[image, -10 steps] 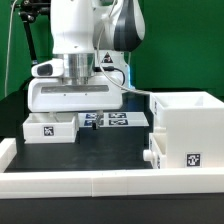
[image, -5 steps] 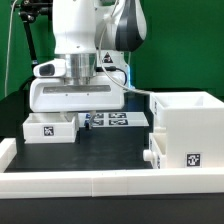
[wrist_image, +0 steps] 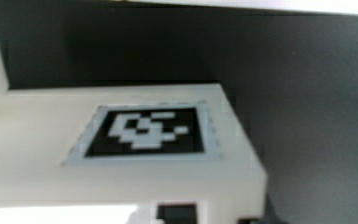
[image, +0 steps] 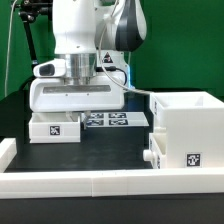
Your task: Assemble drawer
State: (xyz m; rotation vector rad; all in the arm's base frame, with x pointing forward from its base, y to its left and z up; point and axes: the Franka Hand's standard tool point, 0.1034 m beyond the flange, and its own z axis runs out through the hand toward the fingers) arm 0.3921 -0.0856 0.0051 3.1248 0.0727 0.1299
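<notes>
Sitting beneath hand: small white drawer

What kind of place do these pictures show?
Probably a robotics laboratory bench: a robot arm works over a black table, the white drawer box carries a marker tag, and a green screen stands behind.

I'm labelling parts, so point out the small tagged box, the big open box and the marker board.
small tagged box (image: pixel 55 129): exterior view, its tagged face.
big open box (image: pixel 190 130): exterior view, its front wall.
marker board (image: pixel 108 120): exterior view, its tagged top.
</notes>
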